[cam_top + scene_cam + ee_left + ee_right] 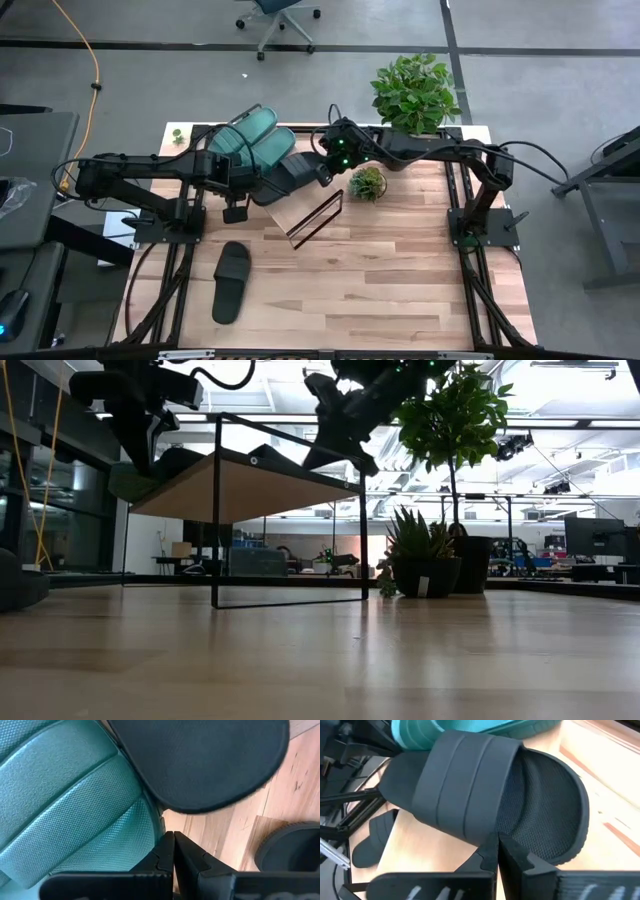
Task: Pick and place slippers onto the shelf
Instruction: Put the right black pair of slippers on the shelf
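The shelf (250,485), a slanted wood plank in a black wire frame, stands on the table. Two teal slippers (255,140) and one black slipper (292,172) lie on it side by side. A second black slipper (232,282) lies flat on the tabletop near the front left. My right gripper (495,845) is shut and slants down at the open end of the shelf slipper's strap. My left gripper (172,852) is shut above the gap between a teal slipper (75,805) and the black one (200,760). My right gripper's shut fingertips stand at the edge of the black slipper's strap (482,832), over the footbed, coming slanting down from the table's right side. I cannot tell whether they touch it. My left gripper's shut fingertips stand next to the teal slipper's rim (155,827); touch cannot be told.
A large potted plant (415,92) stands at the table's far right, and a small succulent (367,183) sits just right of the shelf. The shelf's wire frame (318,215) juts toward the table's middle. Bare wood lies across the near right of the table (420,290).
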You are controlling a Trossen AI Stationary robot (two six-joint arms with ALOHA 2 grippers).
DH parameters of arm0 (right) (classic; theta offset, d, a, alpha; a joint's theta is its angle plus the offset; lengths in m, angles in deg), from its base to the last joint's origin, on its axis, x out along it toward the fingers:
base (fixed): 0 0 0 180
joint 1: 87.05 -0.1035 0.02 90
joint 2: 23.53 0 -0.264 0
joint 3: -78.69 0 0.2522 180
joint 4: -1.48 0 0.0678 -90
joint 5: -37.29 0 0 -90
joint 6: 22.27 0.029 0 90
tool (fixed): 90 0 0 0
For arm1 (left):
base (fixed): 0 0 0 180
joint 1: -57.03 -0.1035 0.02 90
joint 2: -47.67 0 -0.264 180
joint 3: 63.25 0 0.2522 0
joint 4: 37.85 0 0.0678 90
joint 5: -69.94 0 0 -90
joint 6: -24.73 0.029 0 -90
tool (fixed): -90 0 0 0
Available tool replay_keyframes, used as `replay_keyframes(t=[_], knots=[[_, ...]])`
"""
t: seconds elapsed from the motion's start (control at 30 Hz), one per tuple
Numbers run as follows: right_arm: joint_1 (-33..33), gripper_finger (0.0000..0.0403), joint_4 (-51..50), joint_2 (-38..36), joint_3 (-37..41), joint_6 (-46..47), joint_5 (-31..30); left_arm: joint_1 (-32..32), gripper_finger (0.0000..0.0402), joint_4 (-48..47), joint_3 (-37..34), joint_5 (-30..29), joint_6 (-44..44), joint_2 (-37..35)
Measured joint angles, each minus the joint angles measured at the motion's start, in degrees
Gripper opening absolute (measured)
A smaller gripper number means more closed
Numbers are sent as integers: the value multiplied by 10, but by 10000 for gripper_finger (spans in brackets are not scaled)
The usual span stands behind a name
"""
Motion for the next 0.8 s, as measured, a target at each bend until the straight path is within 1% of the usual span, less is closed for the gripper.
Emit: replay_keyframes(t=[0.17, 0.47, 0.63, 0.8], knots=[[0, 2, 7, 0, 0, -1, 1, 0, 0, 0, 0, 1, 0, 0], [0, 2, 9, 0, 0, -2, -36, 0, 0, -3, 0, 3, 1, -1], [-1, 2, 0, -3, 0, 0, -37, 0, 0, -9, 2, 9, 1, -18], [-3, 2, -19, -12, 0, 0, -39, 0, 0, -32, 26, 17, 2, -37]])
